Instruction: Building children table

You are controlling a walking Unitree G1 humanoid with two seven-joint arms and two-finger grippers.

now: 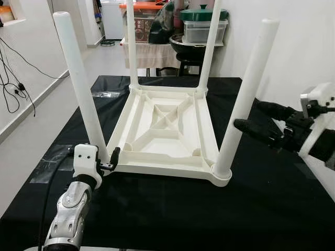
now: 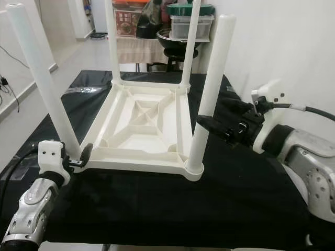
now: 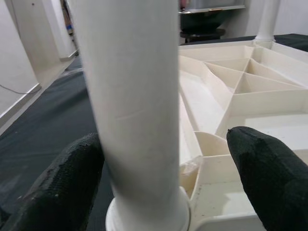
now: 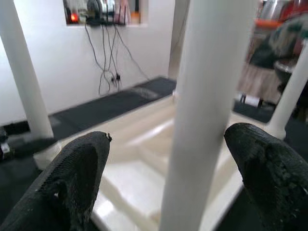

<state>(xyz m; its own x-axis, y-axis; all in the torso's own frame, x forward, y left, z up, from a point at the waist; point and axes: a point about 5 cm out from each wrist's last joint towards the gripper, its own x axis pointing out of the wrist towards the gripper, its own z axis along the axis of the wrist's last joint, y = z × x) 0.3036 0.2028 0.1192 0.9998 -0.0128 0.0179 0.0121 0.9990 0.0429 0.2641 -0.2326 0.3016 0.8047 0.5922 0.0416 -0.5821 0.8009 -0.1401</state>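
Lying upside down on the black-clothed work surface [image 1: 157, 219], the white plastic children's table [image 1: 166, 132] has its ribbed underside facing up and four round white legs standing upright in the corners. Left gripper [image 1: 107, 158] sits at the base of the near-left leg [image 1: 79, 81], fingers spread either side of it; left wrist view shows one finger against the leg, the other apart, so not clenched. Right gripper [image 2: 220, 117] reaches in from the right at mid-height of the near-right leg [image 2: 211, 89], fingers open around it with a gap only on the left side in the right wrist view. Behind the table, a cloth-covered stand [image 1: 152, 52] holds a green-lidded container [image 1: 203, 23].
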